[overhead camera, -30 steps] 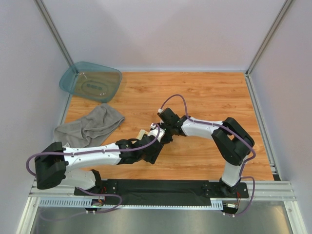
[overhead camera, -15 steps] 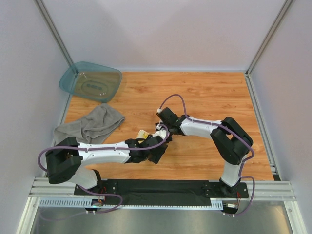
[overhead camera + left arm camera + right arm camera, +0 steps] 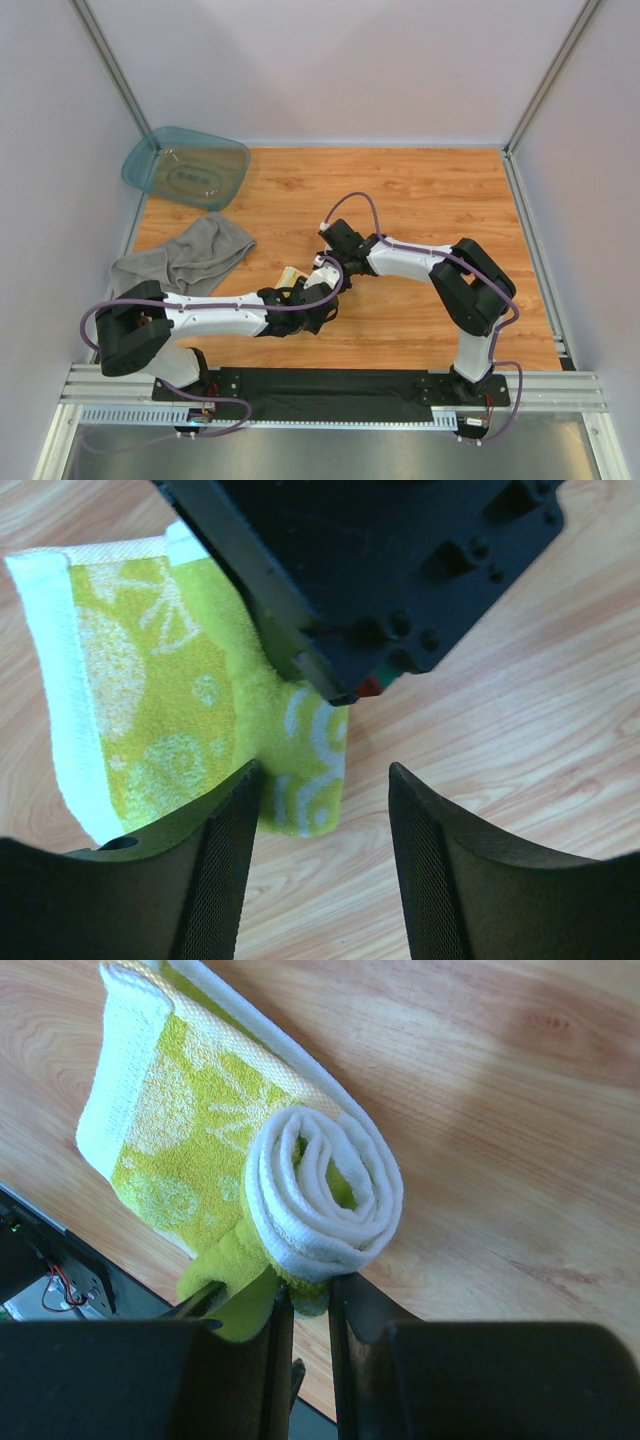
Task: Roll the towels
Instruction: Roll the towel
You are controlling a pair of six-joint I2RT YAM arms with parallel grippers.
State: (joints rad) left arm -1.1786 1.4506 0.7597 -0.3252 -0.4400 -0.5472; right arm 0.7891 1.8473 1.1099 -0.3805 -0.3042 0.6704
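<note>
The right pincer gripped the rolled end of the yellow-and-white cloth. The left pincer stood open at the other end of the roll.

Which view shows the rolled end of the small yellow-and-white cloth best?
The right wrist view: the yellow-and-white cloth shows its spiral end-on, pinched by the right tool. The left wrist view shows its flat patterned part and the side of the roll; the top view shows just a small pale patch.

1 overhead, 2 close wrist views
</note>
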